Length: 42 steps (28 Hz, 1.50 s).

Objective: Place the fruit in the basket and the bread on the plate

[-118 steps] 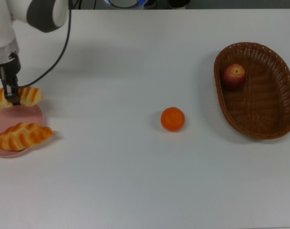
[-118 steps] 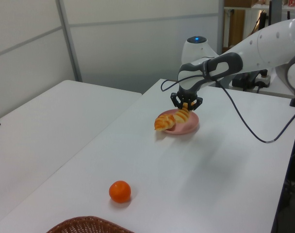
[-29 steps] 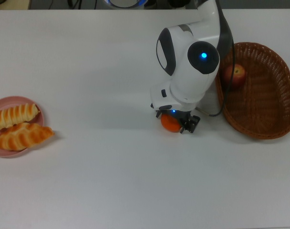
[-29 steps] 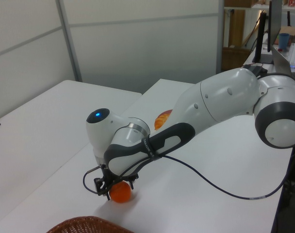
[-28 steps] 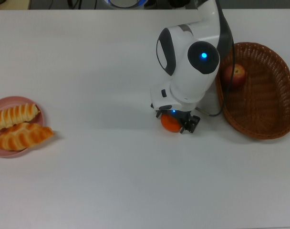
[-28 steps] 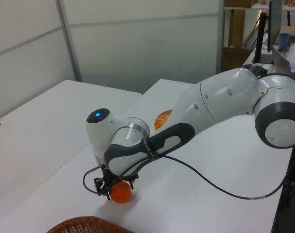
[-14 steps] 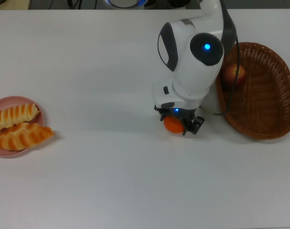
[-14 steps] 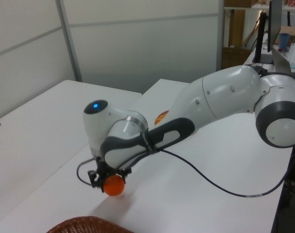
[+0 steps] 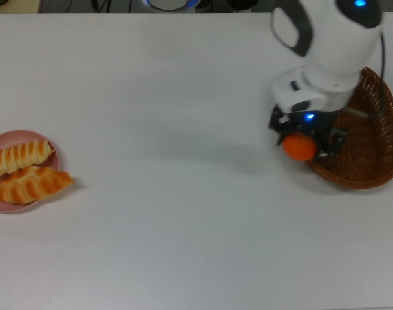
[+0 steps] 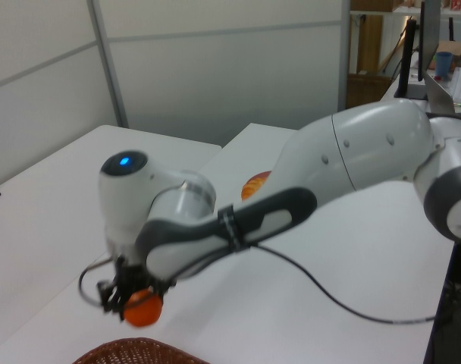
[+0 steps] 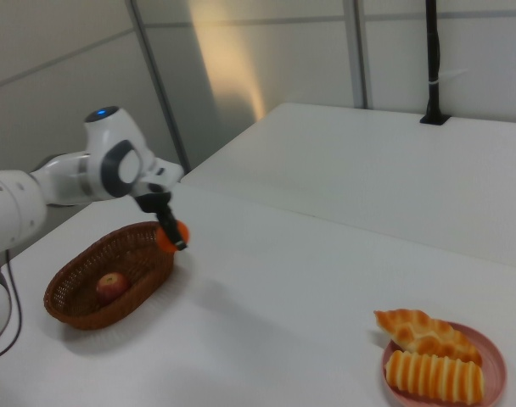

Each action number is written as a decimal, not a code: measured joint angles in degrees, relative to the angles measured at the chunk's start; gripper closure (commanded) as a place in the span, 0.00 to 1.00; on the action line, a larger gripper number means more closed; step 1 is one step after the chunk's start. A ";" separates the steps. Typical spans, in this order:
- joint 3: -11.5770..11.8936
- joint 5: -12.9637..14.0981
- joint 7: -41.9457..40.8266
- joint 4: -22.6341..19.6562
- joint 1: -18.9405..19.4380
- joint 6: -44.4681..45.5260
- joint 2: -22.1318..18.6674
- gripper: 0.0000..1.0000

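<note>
White arm [image 10: 352,159], grey joints, blue light, black cable, black claw [image 9: 306,137]

arm covers the apple and the basket [image 9: 368,169] from 9 to 12 o'clock in top view. left view crops basket [image 10: 139,351] at bottom, arm hides the plate.

light: bright, even | shadows: soft, faint | right view: warm wall glare | left view: arm motion-blurred

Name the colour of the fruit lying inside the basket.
Dark red apple, clearest in the right view, in the brown basket.
</note>
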<state>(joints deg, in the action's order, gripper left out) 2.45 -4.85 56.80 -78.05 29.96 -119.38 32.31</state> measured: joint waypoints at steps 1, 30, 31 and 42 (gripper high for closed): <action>0.56 0.00 0.25 0.00 1.36 -0.06 0.05 1.00; 2.64 -0.68 -5.60 -0.66 6.98 8.65 -4.31 0.00; 1.63 -0.04 -7.43 -0.85 5.28 10.26 -5.45 0.00; -7.15 1.44 -27.95 -3.87 -16.28 24.79 -17.52 0.00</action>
<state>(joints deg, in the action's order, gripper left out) -4.70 -3.41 28.85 -81.92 13.68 -94.59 14.79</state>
